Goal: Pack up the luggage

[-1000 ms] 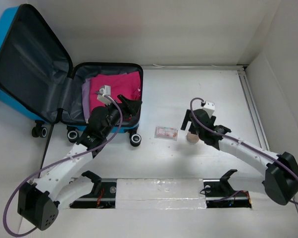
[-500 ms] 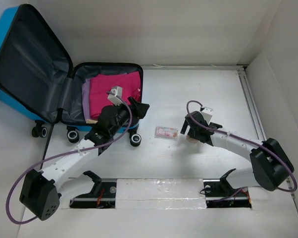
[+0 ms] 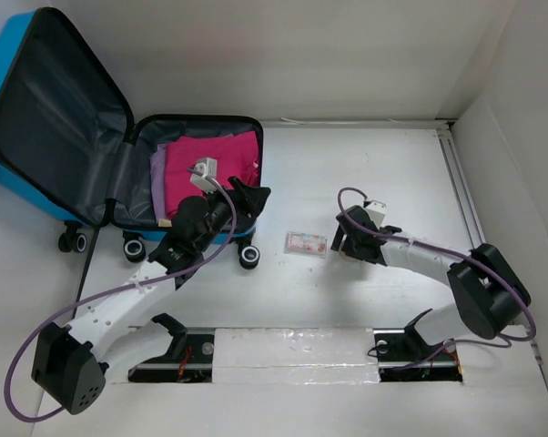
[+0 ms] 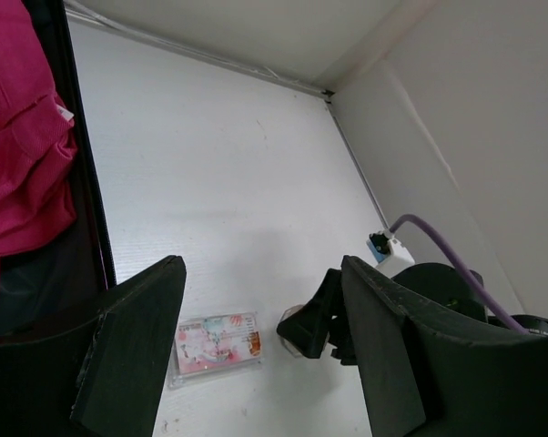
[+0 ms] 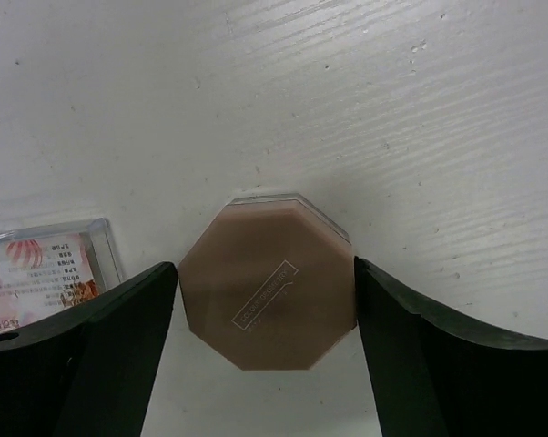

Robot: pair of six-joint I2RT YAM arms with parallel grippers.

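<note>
The blue luggage (image 3: 3, 82) lies open at the back left, with pink clothes (image 3: 210, 162) in its lower half; they also show in the left wrist view (image 4: 19, 137). My left gripper (image 3: 256, 198) hovers open and empty over the luggage's right rim (image 4: 78, 209). My right gripper (image 3: 343, 239) is low on the table, open, its fingers (image 5: 119, 319) close on either side of a brown octagonal compact (image 5: 267, 293) that lies flat. A clear card case (image 3: 306, 243) with a pink picture lies left of it, also in the left wrist (image 4: 218, 344) and right wrist (image 5: 37, 273) views.
White walls (image 3: 511, 109) close the table at the back and right. The luggage's black wheels (image 3: 248, 258) stand at its near edge. A taped strip (image 3: 292, 346) runs between the arm bases.
My right gripper has come down around the compact, which now hides under it in the top view. My left gripper has barely moved over the luggage rim.
</note>
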